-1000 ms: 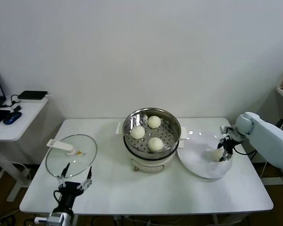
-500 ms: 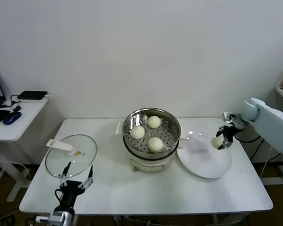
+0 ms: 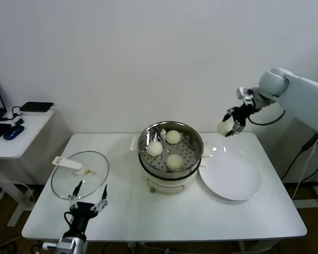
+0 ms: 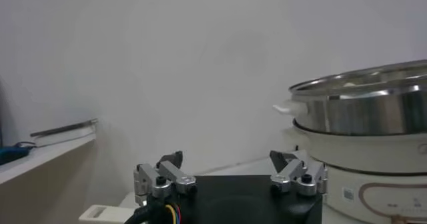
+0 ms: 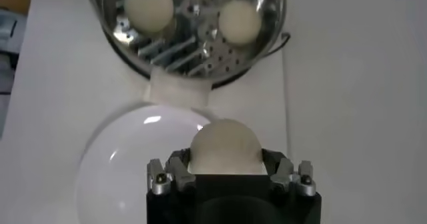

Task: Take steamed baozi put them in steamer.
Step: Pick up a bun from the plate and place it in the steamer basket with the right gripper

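Three steamed baozi [image 3: 166, 148] already lie inside the steamer [image 3: 170, 156]. The right end effector [image 3: 229, 126] grips the fourth baozi [image 3: 223, 128] in the air, right of the steamer. The left end effector [image 3: 87, 197], open, waits at the tabletop's [image 3: 148, 211] front edge.

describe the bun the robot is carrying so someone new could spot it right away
Start at the shiny round steamer in the middle of the white table, then look up and to its right, above the flat white plate. There the right gripper holds one creamy-white baozi in mid-air. Unlike the three buns resting on the steamer's perforated tray, this one touches no surface.
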